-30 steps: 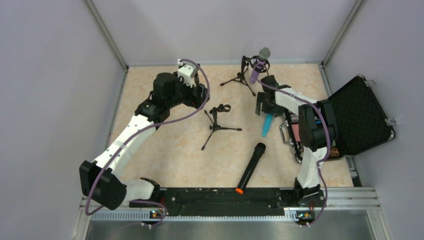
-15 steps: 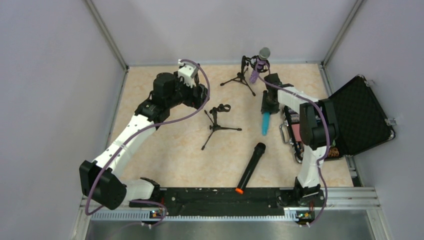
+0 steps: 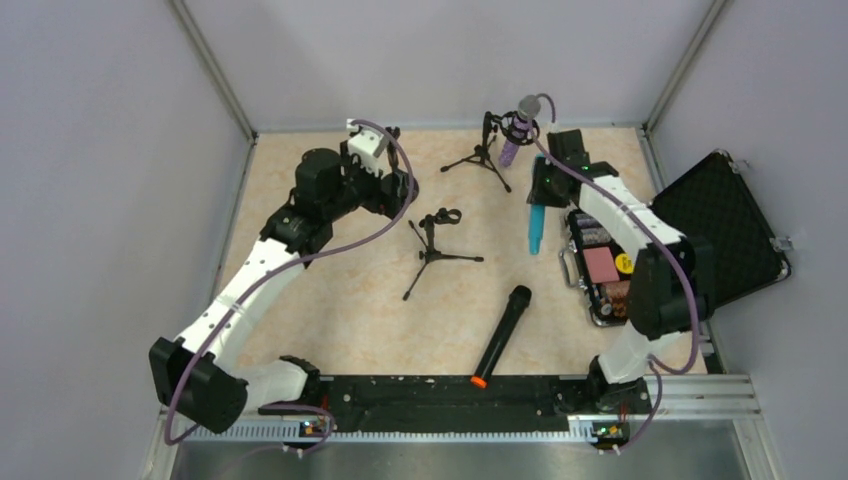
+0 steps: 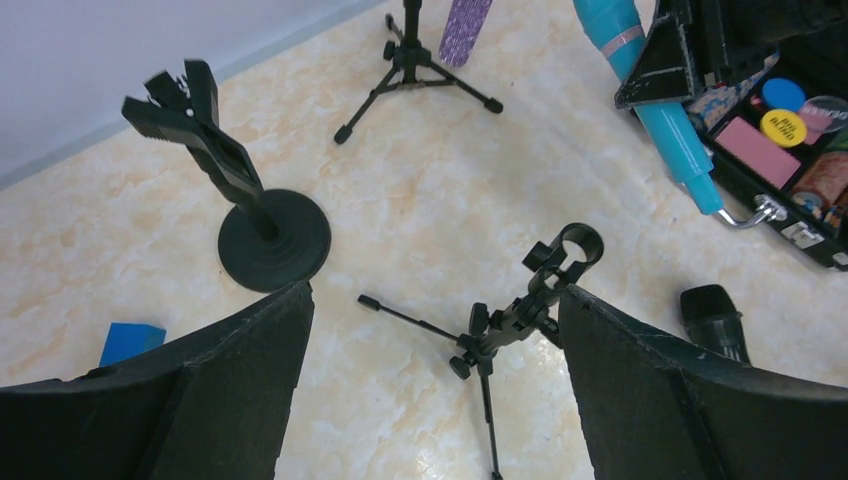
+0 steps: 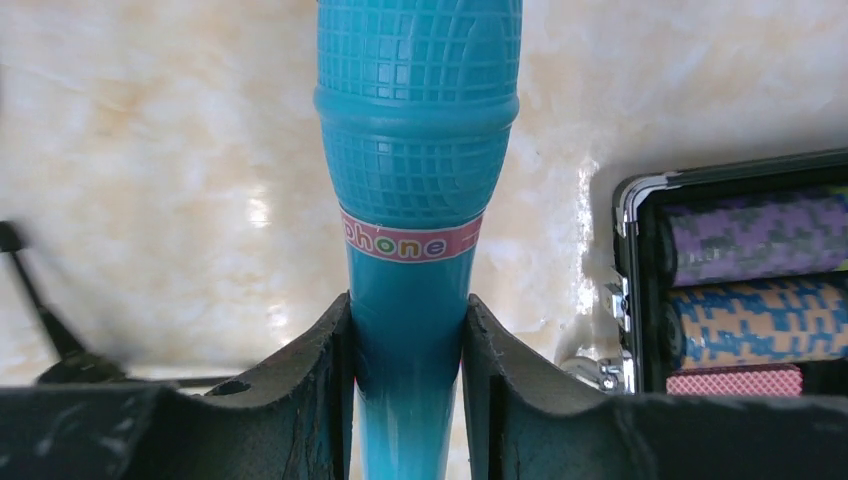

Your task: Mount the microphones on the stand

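Over the marbled tabletop [image 3: 340,300], the right gripper [image 5: 407,318] has clamped onto the light blue microphone [image 5: 418,120] (it was open a second ago) and lifted it off the table. Left gripper [image 4: 432,292] hangs wide open, empty

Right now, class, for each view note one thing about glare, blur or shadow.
Top external: even light, only faint shadows under the tripod stand. Left wrist: sharp, though the fingers loom dark. Right wrist: blue mic crisp, glare on the table by the case.

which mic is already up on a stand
The glittery purple microphone, upright at the far tripod stand. The light blue microphone is gripped in the right tool, and the black microphone lies flat on the table.
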`<action>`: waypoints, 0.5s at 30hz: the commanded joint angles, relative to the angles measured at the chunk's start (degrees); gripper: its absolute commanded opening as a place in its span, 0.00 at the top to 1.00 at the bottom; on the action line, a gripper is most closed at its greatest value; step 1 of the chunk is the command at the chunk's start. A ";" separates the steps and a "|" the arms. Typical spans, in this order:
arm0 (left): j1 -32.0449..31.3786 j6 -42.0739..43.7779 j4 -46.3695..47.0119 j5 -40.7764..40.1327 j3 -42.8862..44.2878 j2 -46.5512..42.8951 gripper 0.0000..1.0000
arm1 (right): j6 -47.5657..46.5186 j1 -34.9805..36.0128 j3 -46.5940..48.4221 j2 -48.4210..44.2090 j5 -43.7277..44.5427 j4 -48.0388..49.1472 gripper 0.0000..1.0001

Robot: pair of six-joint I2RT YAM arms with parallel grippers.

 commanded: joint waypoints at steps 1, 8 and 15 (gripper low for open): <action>0.10 -3.40 6.47 2.96 -0.07 -5.18 0.02 | -1.51 -0.16 0.38 -12.35 -4.10 5.35 1.00; 0.08 -16.17 12.03 10.18 -2.78 -9.93 0.01 | 2.60 -0.18 -9.25 -27.89 -21.48 21.12 1.00; -1.79 -33.70 25.52 21.17 -7.68 -8.31 0.06 | 14.79 -0.20 -17.29 -35.71 -36.05 39.31 1.00</action>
